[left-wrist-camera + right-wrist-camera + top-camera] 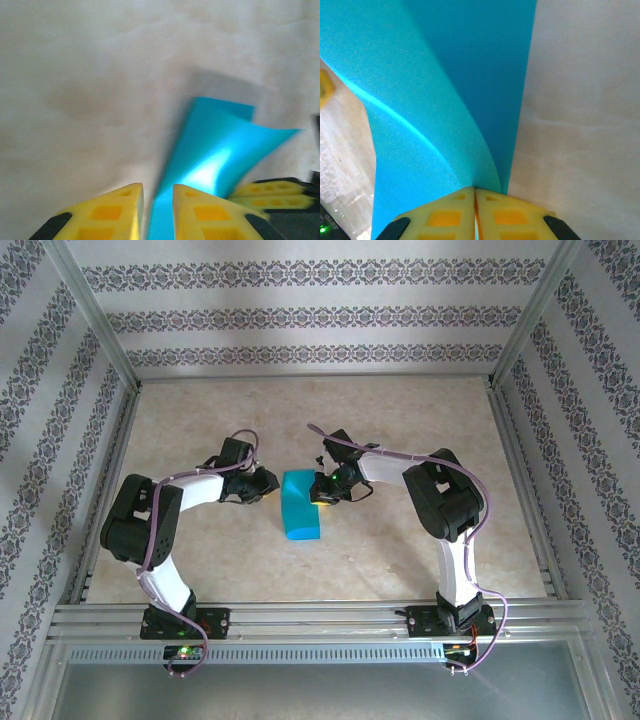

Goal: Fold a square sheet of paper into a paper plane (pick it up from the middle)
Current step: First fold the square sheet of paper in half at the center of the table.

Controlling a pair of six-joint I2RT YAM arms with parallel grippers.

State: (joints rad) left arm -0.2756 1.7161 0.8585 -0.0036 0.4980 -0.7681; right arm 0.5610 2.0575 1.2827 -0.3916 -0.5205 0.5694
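The square sheet of paper (300, 508) arches doubled over at the middle of the table (400, 570). The right gripper (475, 196) pinches one edge, probably anchoring the fold. The left gripper (157, 194) is just short of the other edge, its jaws slightly parted.

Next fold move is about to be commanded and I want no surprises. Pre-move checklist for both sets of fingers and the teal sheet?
1. Right fingers shut on the sheet: ok.
2. Left fingers clamped on it: not ok; the sheet is not between them, and a gap shows.
3. One arm on each side of the sheet, not touching each other: ok.
4. Fold pressed flat on the table: not ok; the sheet bows in a loose curve.
5. Edges aligned: cannot tell.
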